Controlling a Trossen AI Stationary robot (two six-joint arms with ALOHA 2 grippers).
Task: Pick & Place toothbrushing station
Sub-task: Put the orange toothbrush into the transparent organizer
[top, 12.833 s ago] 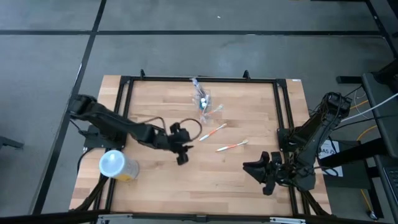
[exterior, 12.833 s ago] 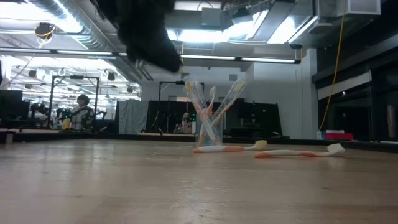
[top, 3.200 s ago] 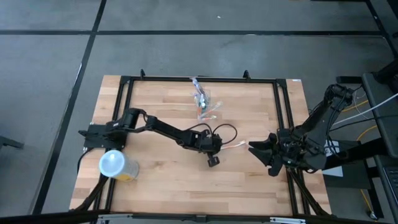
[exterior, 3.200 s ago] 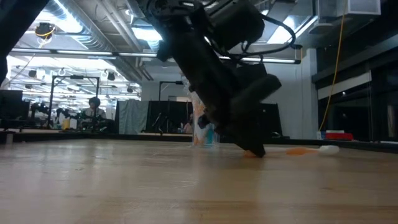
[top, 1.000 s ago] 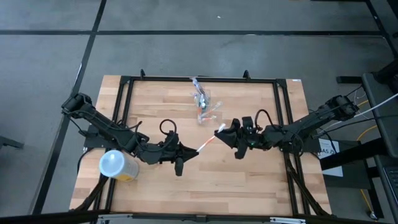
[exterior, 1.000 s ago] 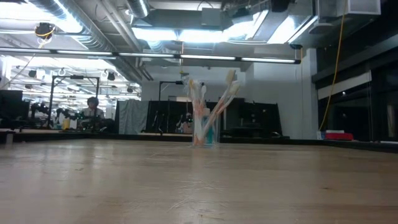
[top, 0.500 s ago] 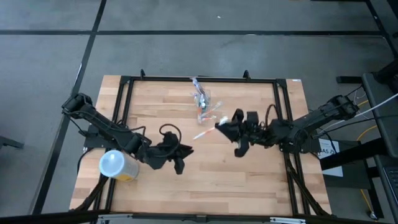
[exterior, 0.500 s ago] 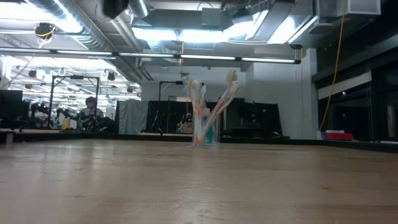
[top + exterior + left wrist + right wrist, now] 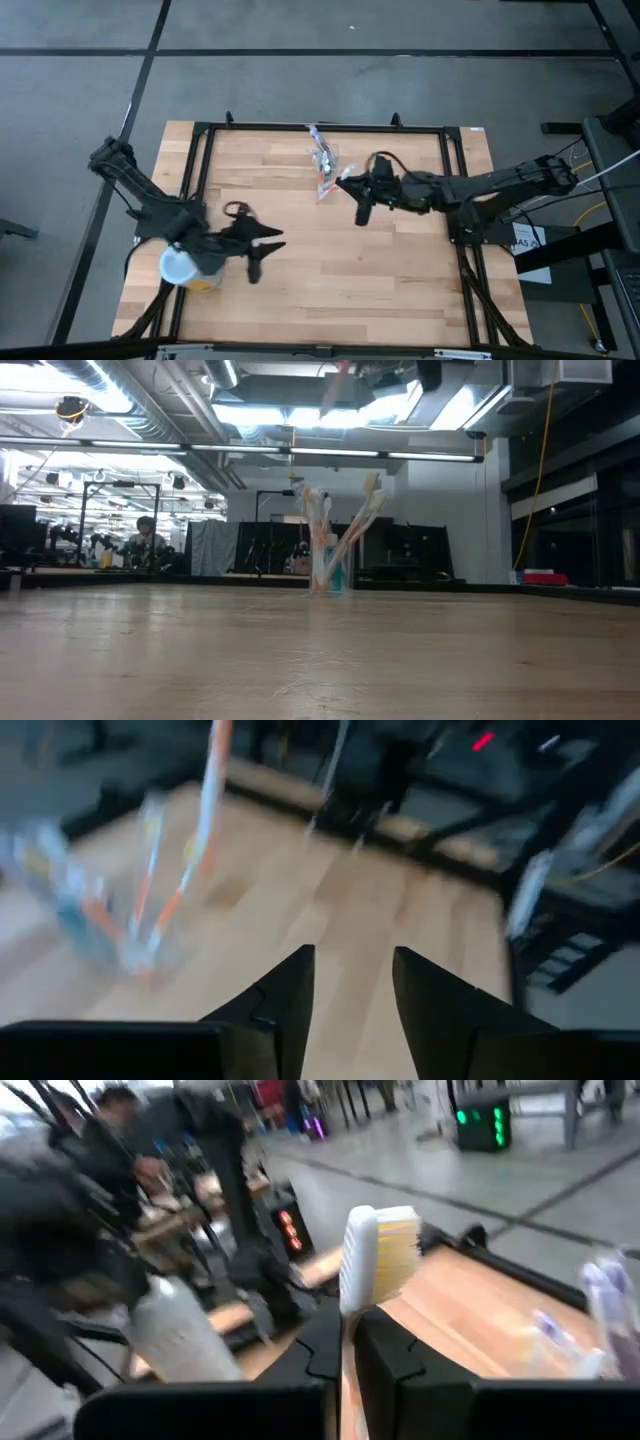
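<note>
One camera looks straight down on the tabletop [image 9: 400,270]; another sits level at its surface. Each wrist camera peers past its tool, sharing the holder [image 9: 326,165].

A robotics lab or workshop in a big open hall. The low view shows bare ceiling ducts [image 9: 150,420] and strip lights [image 9: 330,455], a dark curtain [image 9: 215,547], and work desks [image 9: 60,570] far back with a person [image 9: 147,540] seated at them. From above, a wooden bench [image 9: 400,270] in a black metal frame [image 9: 325,128] stands on a grey concrete floor [image 9: 300,80] marked with dark lines, with cables [image 9: 590,180] running off one side.
</note>
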